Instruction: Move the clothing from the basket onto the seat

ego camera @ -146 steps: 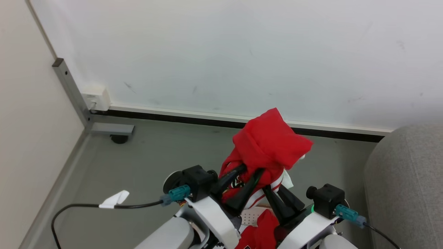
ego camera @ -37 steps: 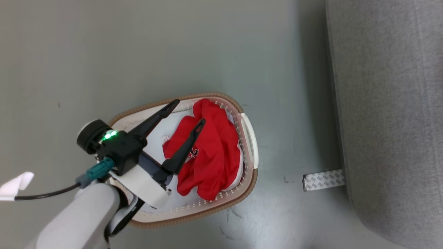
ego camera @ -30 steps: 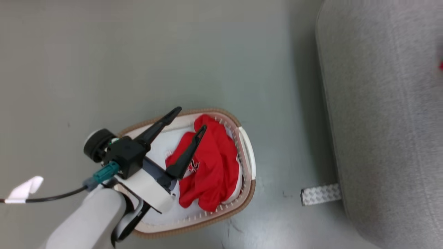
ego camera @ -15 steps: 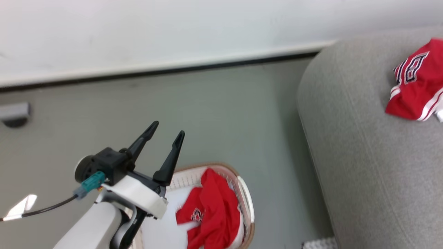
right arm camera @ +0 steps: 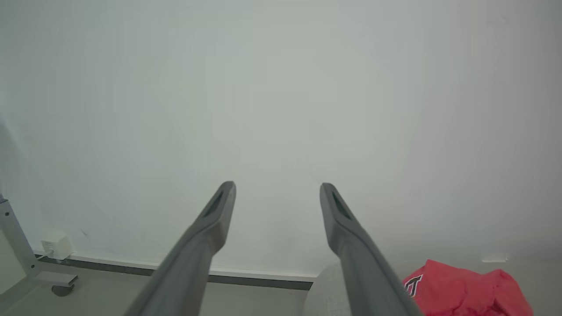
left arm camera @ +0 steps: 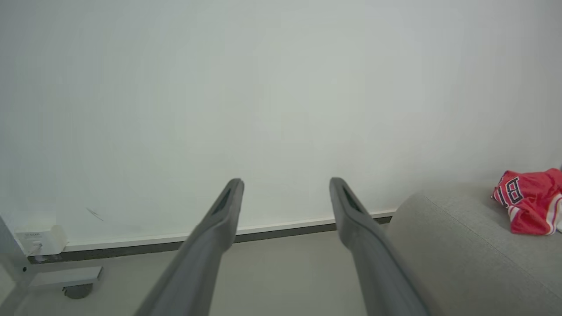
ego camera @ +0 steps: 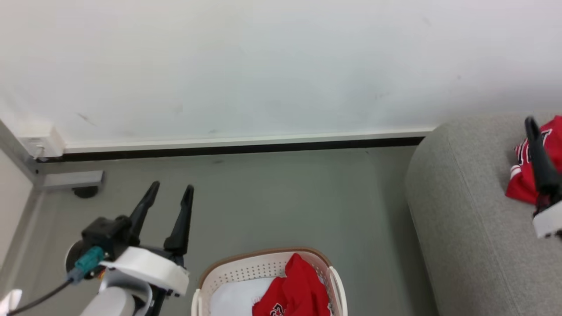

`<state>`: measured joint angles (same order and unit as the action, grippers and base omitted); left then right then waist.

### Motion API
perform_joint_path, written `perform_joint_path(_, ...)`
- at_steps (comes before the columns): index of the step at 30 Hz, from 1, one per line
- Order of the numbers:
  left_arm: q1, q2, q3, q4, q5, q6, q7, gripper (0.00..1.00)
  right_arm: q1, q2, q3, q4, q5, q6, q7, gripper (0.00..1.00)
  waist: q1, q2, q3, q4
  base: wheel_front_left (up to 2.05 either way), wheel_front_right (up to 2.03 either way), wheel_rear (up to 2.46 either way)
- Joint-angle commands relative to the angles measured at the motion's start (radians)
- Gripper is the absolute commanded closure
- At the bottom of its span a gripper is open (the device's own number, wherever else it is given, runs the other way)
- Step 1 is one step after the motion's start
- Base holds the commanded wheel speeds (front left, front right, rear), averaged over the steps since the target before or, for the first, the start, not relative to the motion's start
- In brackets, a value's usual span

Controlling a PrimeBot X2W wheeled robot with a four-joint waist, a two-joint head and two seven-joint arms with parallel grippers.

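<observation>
The cream basket (ego camera: 246,268) with its brown rim stands on the floor at the bottom middle of the head view. Red clothing (ego camera: 295,292) with a numeral lies in it on white cloth. My left gripper (ego camera: 170,189) hangs open and empty up and to the left of the basket, pointing at the wall. The grey seat (ego camera: 461,210) is at the right, with a red numbered jersey (ego camera: 520,186) lying on it. One dark finger (ego camera: 539,162) of my right arm crosses in front of that jersey. The right wrist view has my right gripper (right arm camera: 277,188) open and empty above the jersey (right arm camera: 465,285).
A white wall with a black baseboard (ego camera: 246,149) closes off the far side. A wall outlet box (ego camera: 37,142) and a metal frame foot on a caster (ego camera: 72,181) sit at the far left. Grey floor (ego camera: 285,202) lies between the basket, wall and seat.
The head camera has tilted up from the basket toward the wall. My left gripper has moved away from over the basket, empty. The red bundle both grippers held earlier is gone from them.
</observation>
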<state>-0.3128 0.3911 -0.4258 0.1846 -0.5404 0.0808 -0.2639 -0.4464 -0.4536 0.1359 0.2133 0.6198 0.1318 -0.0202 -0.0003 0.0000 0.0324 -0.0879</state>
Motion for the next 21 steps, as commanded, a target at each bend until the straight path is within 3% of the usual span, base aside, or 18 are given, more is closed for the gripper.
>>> perform_joint_path(1,0.029,-0.006,0.008,0.003,0.022,0.001,0.0,0.0,0.061,0.031,-0.025,-0.019,-0.017,-0.002,-0.029,0.0,0.0003,0.0,-0.022,0.025,0.0,0.0,0.0)
perform_joint_path(8,0.126,-0.057,0.114,0.001,0.066,0.001,0.0,0.0,0.283,0.208,-0.078,-0.102,-0.139,-0.002,-0.129,0.0,0.0003,0.0,-0.031,0.053,0.0,0.0,0.0)
perform_joint_path(12,0.186,-0.103,0.192,-0.008,0.087,-0.018,0.0,0.0,0.357,0.282,-0.069,-0.071,-0.193,-0.002,-0.186,0.0,0.0003,0.0,-0.029,0.053,0.0,0.0,0.0)
perform_joint_path(21,0.266,-0.212,0.316,-0.008,0.209,-0.095,-0.001,0.0,0.41,0.342,-0.028,0.023,-0.257,-0.002,-0.238,0.0,0.0003,0.0,-0.018,0.043,0.0,0.0,0.0)
